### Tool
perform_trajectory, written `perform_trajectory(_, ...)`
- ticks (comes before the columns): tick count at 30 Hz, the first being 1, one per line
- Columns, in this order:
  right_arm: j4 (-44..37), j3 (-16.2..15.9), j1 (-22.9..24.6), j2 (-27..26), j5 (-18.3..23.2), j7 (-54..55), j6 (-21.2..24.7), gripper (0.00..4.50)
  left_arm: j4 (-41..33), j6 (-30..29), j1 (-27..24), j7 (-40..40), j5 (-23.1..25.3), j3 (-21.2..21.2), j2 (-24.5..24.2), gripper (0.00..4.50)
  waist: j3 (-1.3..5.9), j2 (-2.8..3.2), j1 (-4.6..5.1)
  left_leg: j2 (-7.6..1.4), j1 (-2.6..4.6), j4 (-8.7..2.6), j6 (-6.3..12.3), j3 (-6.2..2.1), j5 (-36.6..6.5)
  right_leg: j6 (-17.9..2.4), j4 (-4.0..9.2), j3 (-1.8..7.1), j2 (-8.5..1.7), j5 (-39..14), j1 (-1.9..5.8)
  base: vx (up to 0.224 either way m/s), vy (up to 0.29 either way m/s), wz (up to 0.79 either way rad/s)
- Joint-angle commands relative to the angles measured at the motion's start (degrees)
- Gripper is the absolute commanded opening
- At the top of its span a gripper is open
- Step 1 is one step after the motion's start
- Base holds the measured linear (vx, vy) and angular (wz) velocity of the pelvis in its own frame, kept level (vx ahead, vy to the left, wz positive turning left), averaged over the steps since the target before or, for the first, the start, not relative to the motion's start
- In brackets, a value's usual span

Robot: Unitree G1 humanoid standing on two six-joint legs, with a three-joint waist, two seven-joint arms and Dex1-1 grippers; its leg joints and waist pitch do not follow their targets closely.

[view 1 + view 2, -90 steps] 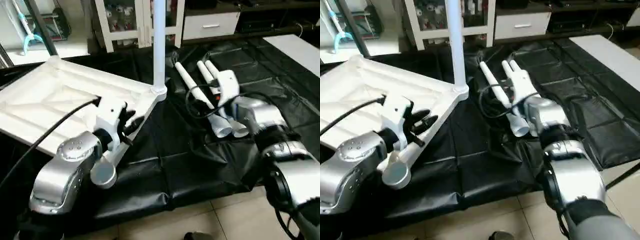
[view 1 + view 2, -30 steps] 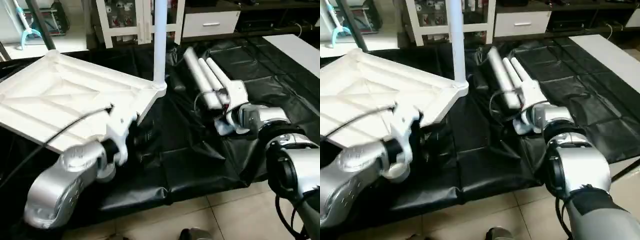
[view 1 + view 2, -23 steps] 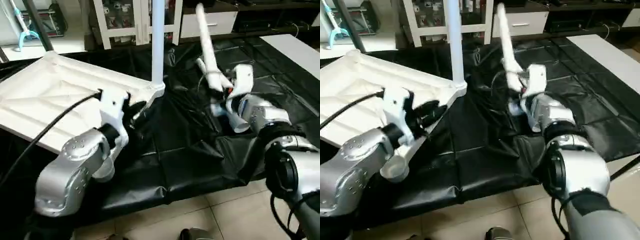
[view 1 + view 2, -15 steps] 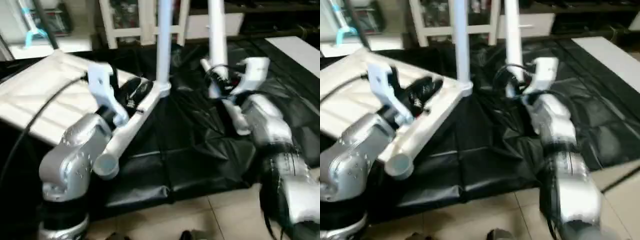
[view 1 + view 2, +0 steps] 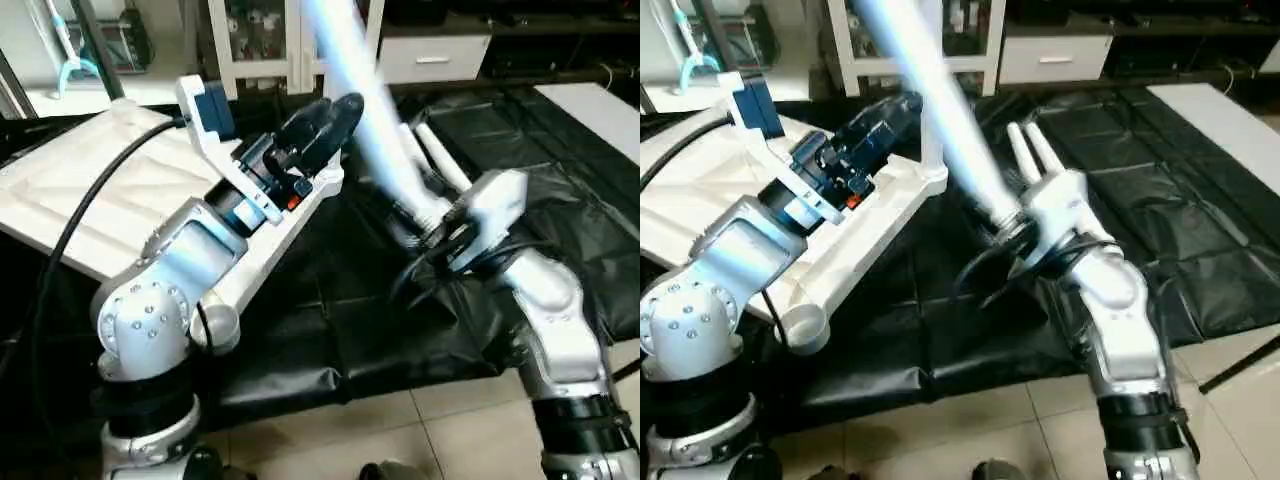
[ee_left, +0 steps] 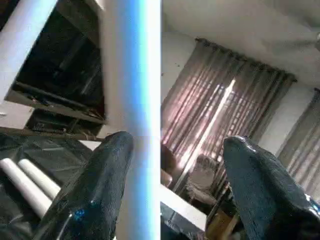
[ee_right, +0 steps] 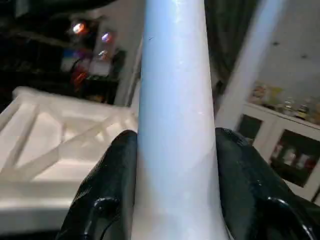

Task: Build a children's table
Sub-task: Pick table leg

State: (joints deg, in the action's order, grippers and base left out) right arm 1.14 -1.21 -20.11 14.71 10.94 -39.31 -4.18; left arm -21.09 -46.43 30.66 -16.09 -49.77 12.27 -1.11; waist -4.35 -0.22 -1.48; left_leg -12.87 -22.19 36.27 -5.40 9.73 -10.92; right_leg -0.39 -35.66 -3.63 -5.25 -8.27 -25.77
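Right gripper (image 5: 1012, 232) clasping leg (image 5: 940, 110) — slanting up, away

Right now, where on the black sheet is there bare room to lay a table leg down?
Bare sheet lies to the right of the two spare legs, toward the white board. Another bare strip lies between the tabletop edge and the right arm. It is crowded around the fitted leg's corner socket.

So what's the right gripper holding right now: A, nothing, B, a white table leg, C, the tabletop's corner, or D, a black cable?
B: in the right wrist view the right gripper has a black finger on each side of a white table leg, which slants up from it in the head views.
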Motion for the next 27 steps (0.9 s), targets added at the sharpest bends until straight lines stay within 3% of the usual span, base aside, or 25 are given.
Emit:
perform_trajectory(1,-2.2,-1.3,0.2,0.7,-1.0,-0.9,-1.1,1.89,1.1,0.7,1.1,0.7,1.7,-0.4,-0.4,3.57,4.72,-0.74,0.30,1.22,0.35,-4.00,2.08,0.90,-14.9,-1.2,5.86,0.76,-0.14,-27.9,3.27,0.000,0.000,0.00)
perform_trajectory(2,-2.1,-1.9,0.3,0.9,-1.5,-1.1,-1.4,1.89,1.3,1.0,1.1,0.9,1.6,-0.1,-0.4,3.66,4.74,-1.67,0.46,1.21,0.20,-3.95,2.18,1.00,-14.8,-0.9,5.99,0.72,-0.08,-28.2,3.29,0.000,0.000,0.00)
perform_trajectory(4,-2.2,-2.5,0.6,1.1,-1.9,-1.2,-1.7,1.89,1.2,1.1,1.1,1.0,1.5,-0.1,-0.9,3.88,4.79,-1.07,0.23,1.12,0.18,-4.10,1.91,0.81,-14.4,-0.6,5.83,0.74,-0.26,-28.1,3.31,0.000,0.000,0.00)
perform_trajectory(8,-1.3,-3.2,0.3,1.1,-3.0,-0.4,-2.7,1.89,2.0,2.1,0.7,3.9,4.0,-0.2,-2.3,3.95,4.86,-1.34,0.44,0.72,0.33,-4.60,1.55,0.57,-15.7,-2.3,5.55,0.75,-0.20,-24.4,3.35,0.000,0.000,0.00)
perform_trajectory(14,0.3,-4.2,0.7,2.2,-4.4,-1.0,-3.6,1.89,1.5,1.9,0.8,3.6,2.4,0.8,-1.9,3.95,4.96,-1.59,0.20,0.76,0.62,-4.48,1.48,0.81,-16.1,-3.8,5.42,1.05,-0.36,-22.5,3.36,0.000,0.000,0.00)
perform_trajectory(19,1.4,-4.9,1.6,3.0,-5.8,-1.0,-4.9,1.89,1.6,2.2,0.8,4.4,0.4,1.6,-1.3,3.95,5.04,-1.36,0.19,0.81,0.44,-4.52,1.44,0.72,-15.8,-4.1,5.31,1.08,-0.47,-22.0,3.70,0.000,0.000,0.00)
perform_trajectory(20,1.4,-5.0,1.7,3.0,-5.9,-0.9,-5.0,1.89,1.7,2.1,0.8,4.4,0.0,1.6,-1.3,3.68,5.06,-1.38,0.23,0.76,0.36,-4.55,1.47,0.67,-15.5,-4.4,5.21,1.08,-0.46,-21.2,3.80,0.000,0.000,0.00)
perform_trajectory(24,1.6,-5.4,1.9,3.3,-6.7,-0.5,-5.7,1.89,1.8,1.0,0.4,4.8,-0.8,1.2,-1.1,3.55,5.03,-1.20,0.28,0.73,0.48,-4.59,1.41,0.69,-15.8,-5.2,5.12,1.08,-0.37,-20.1,3.81,0.000,0.000,0.00)
perform_trajectory(27,2.1,-5.8,1.9,3.9,-7.7,-0.6,-7.0,1.89,2.4,0.8,0.1,5.3,-0.6,1.2,-0.9,3.17,4.98,-1.02,0.34,0.77,0.57,-4.59,1.33,0.69,-16.8,-5.0,5.27,1.04,-0.34,-21.0,3.81,0.000,0.000,0.00)
